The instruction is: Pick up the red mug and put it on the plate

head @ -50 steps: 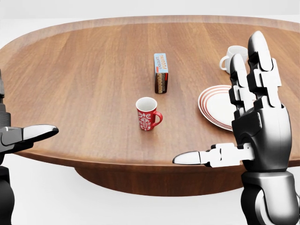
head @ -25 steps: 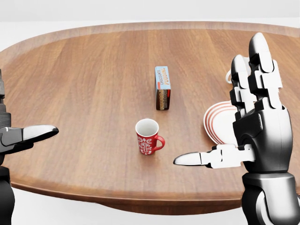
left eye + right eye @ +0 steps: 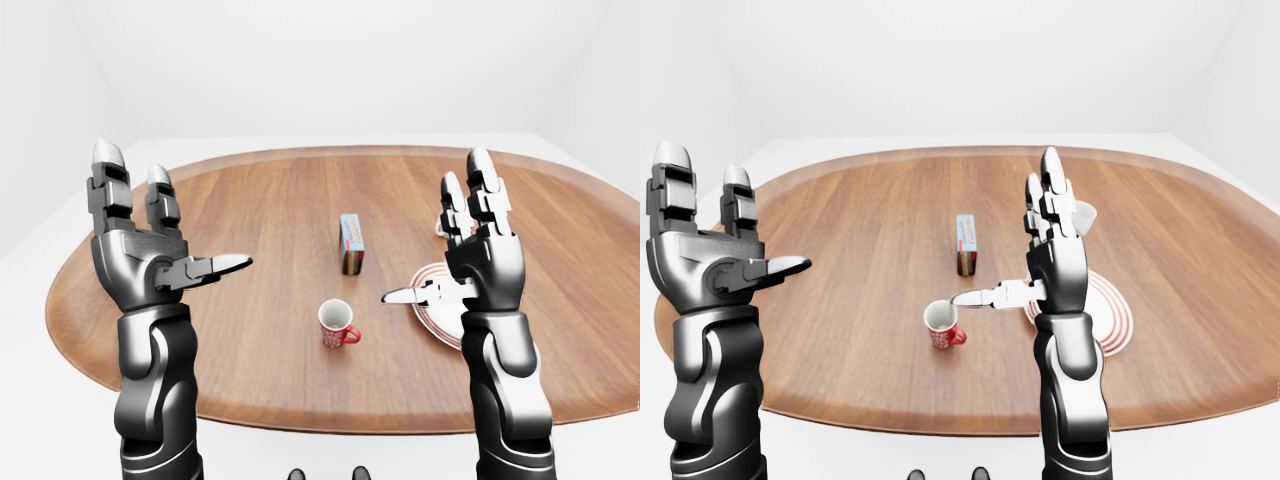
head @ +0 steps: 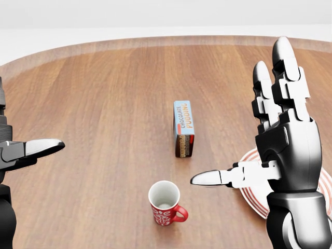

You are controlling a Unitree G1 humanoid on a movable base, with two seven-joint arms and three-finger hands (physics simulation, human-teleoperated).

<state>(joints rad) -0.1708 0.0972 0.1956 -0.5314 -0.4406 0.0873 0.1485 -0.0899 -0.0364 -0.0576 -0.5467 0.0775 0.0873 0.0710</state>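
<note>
The red mug [image 4: 165, 205] with a white pattern stands upright on the wooden table [image 4: 93, 104], handle to the right, near the bottom of the head view. The white plate with red rings [image 3: 1110, 315] lies to its right, partly hidden behind my right hand in the head view. My right hand [image 3: 420, 240] is raised above the table with fingers up and thumb pointing left, open and empty. It hovers over the plate's left side, up and right of the mug. My left hand [image 3: 200, 217] is raised at the left, open and empty, far from the mug.
A chocolate pudding box [image 4: 184, 128] stands upright above the mug in the head view. A white mug [image 3: 1080, 215] stands above the plate, mostly behind my right hand. The oval table's near edge [image 3: 330, 420] is out of the head view, below the red mug.
The whole head view has shifted: table, mug, box and plate have slid down the picture and grown larger, so the camera moved closer. Both hands keep the same open pose.
</note>
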